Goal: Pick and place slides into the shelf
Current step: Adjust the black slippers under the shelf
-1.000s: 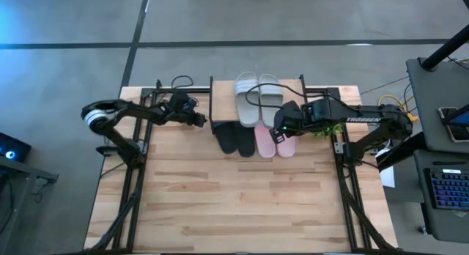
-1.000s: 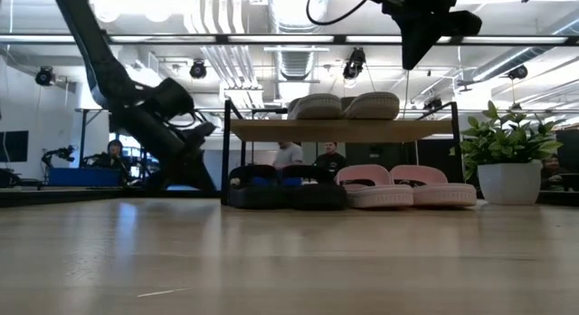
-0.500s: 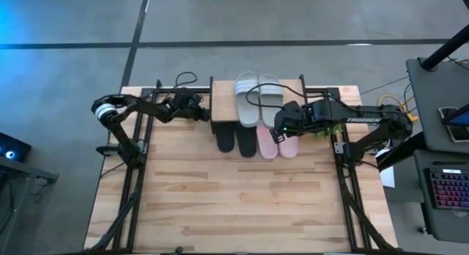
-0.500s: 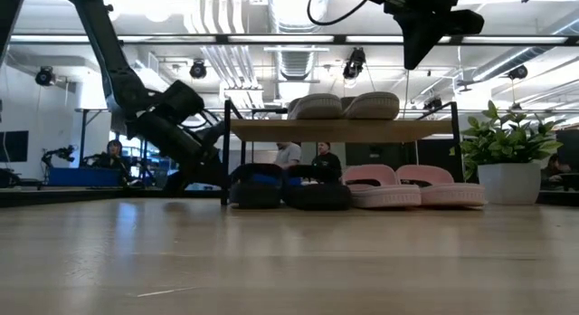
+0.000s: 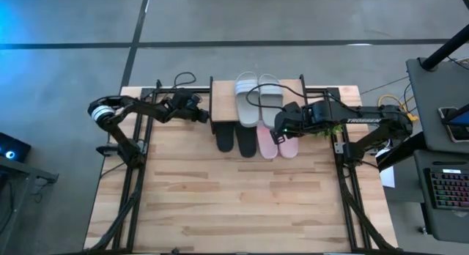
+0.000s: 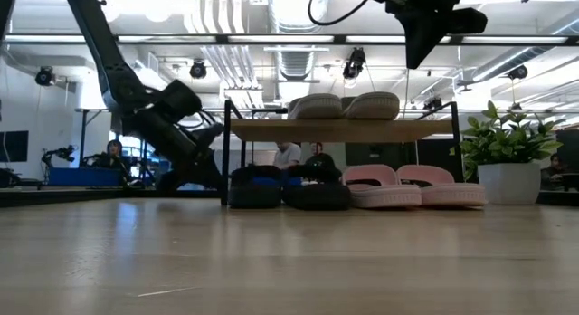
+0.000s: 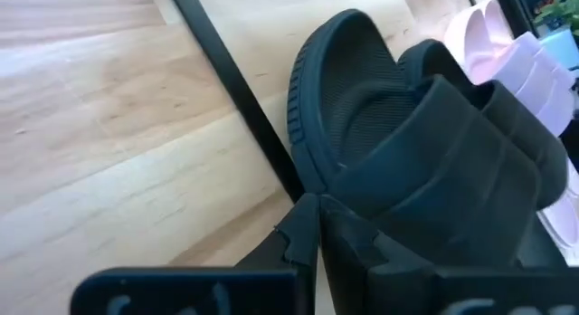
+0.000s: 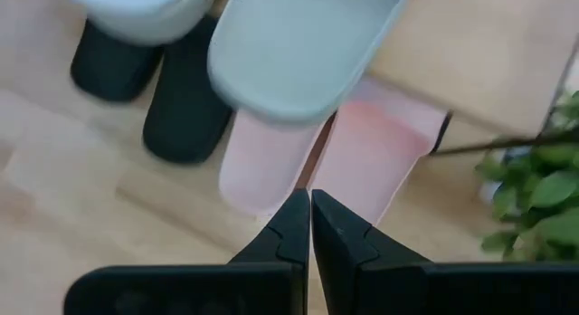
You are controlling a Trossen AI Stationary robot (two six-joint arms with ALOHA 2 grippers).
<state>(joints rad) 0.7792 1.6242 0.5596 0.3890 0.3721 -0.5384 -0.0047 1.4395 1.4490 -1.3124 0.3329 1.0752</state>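
The shelf (image 5: 223, 101) stands at the table's far edge. Two grey-green slides (image 5: 256, 95) lie on its plank top (image 6: 335, 130). Beneath it the black pair (image 5: 236, 140) and the pale pink pair (image 5: 275, 143) rest sole-down on the table, their ends sticking out toward the near edge. My left gripper (image 5: 204, 117) is shut and low at the shelf's left side, its tips (image 7: 313, 205) beside the left black slide (image 7: 389, 143) and the frame's bottom bar (image 7: 233, 87). My right gripper (image 5: 277, 130) is shut and hovers high above the pink pair (image 8: 344, 161). My left gripper points slanting down from the table's left at the outer sole edge (image 7: 301, 159) of the left black slide, close to the frame bar. Whether the shut tips touch that edge, I cannot tell. The slide lies flat on the table.
A potted plant (image 6: 509, 157) stands right of the shelf, beside the right arm. The wooden table (image 5: 234, 200) stretches from the slides to the near edge. Black side frames run along both table sides. People sit in the room beyond the shelf (image 6: 303, 155).
My left gripper has moved toward the table's right, in to the shelf's left leg and the black slide, staying shut. The right arm and the grey-green slides have kept their places; the pink pair and, slightly, the black pair have shifted to the right.
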